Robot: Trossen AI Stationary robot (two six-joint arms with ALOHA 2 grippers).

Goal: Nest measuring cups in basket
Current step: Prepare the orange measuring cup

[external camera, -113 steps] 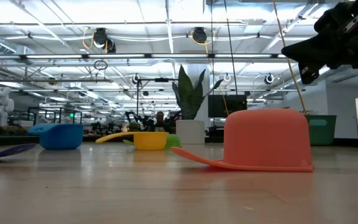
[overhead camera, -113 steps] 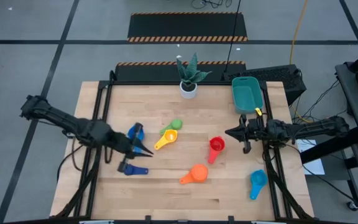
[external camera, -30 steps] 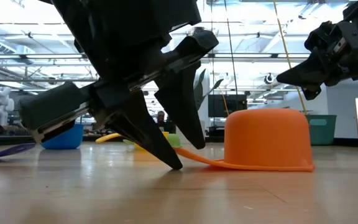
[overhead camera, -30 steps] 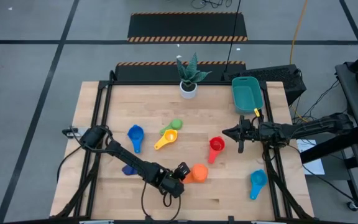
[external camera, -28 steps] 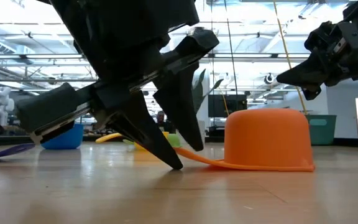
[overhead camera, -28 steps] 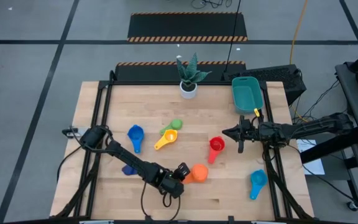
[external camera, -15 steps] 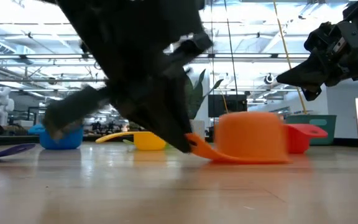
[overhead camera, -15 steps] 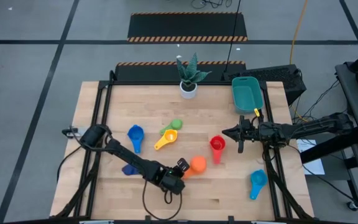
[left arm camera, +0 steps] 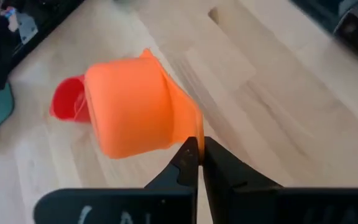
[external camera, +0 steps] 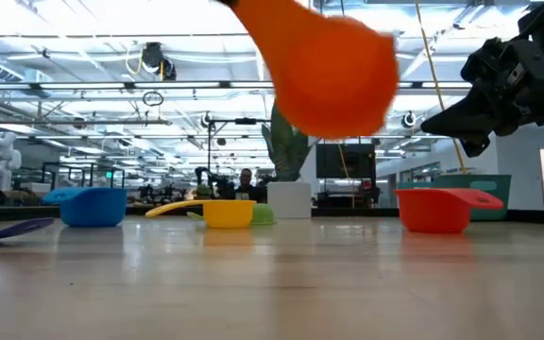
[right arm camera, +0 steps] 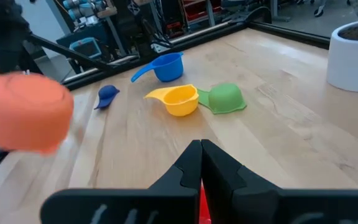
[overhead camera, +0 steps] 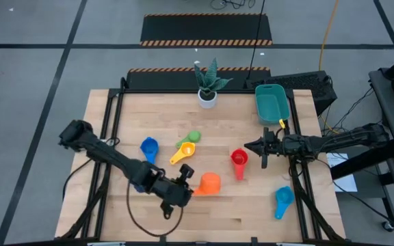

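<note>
Wooden tabletop (overhead camera: 252, 212) carries the scattered cups. Going left to right we note: the blue cup (overhead camera: 148, 147) at left; the left gripper (overhead camera: 186, 184) near centre, jaws pinched on the orange cup's (overhead camera: 209, 183) handle, cup lifted clear of the wood; yellow cup (overhead camera: 183, 152) and green cup (overhead camera: 193, 137) farther back; red cup (overhead camera: 239, 159); the right gripper (overhead camera: 250, 145) hovering closed, empty; the teal basket (overhead camera: 272, 102) at far right.

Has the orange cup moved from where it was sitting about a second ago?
Yes. The orange cup has left the table, held by its handle in the left gripper, and now sits farther from the red cup.
</note>
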